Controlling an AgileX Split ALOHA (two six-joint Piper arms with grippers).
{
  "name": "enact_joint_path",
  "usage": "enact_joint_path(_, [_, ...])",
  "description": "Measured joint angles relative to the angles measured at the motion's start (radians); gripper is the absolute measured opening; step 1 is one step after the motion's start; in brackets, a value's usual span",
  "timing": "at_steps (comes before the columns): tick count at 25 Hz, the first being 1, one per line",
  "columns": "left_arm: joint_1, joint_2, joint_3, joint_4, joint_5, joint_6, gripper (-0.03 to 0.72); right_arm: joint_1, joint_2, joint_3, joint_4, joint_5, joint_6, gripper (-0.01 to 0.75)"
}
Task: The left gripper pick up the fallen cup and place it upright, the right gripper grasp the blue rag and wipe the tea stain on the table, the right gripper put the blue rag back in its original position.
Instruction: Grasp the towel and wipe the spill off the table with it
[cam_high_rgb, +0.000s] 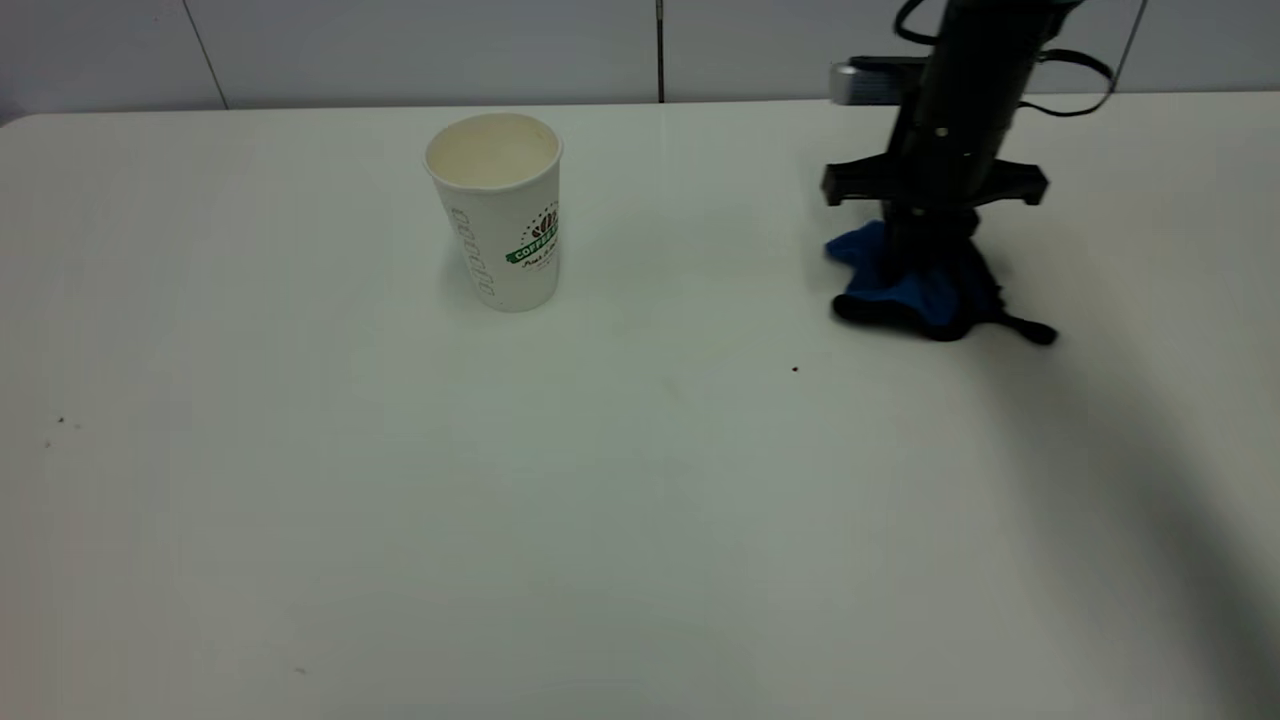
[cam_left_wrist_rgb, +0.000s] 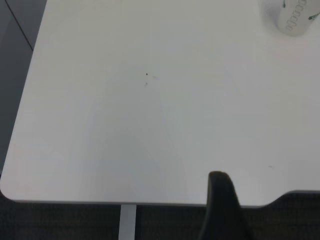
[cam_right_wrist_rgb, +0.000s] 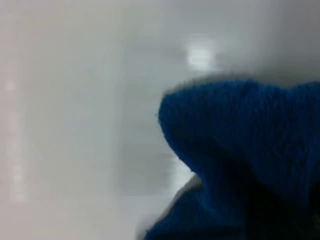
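Note:
The cup (cam_high_rgb: 497, 208) stands upright on the white table (cam_high_rgb: 400, 520), left of centre toward the back; its base also shows in the left wrist view (cam_left_wrist_rgb: 295, 17). The left gripper is out of the exterior view. Its wrist view shows one dark finger (cam_left_wrist_rgb: 221, 202) above the table's edge, far from the cup. The right gripper (cam_high_rgb: 925, 240) points straight down at the back right, shut on the blue rag (cam_high_rgb: 915, 290), which bunches up into it while its lower folds rest on the table. The rag (cam_right_wrist_rgb: 245, 150) fills the lower right of the right wrist view. Of the tea stain only a faint pale smear (cam_high_rgb: 676, 390) shows mid-table.
A tiny dark speck (cam_high_rgb: 795, 369) lies left of the rag, and a few more specks (cam_high_rgb: 60, 422) sit near the left edge. The rag's black loop tail (cam_high_rgb: 1035, 331) trails to the right. A wall runs behind the table.

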Motion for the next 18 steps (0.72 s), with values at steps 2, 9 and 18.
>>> enact_joint_path(2, [0.000,0.000,0.000,0.000,0.000,0.000,0.507,-0.053,-0.001,0.000,-0.021,0.031,0.000,0.062])
enact_joint_path(9, [0.000,0.000,0.000,0.000,0.000,0.000,0.507,-0.179,-0.002,0.000,-0.044,0.081,0.000,0.091])
enact_joint_path(18, [0.000,0.000,0.000,0.000,0.000,-0.001,0.507,-0.196,0.014,-0.125,-0.079,0.222,-0.088,0.694])
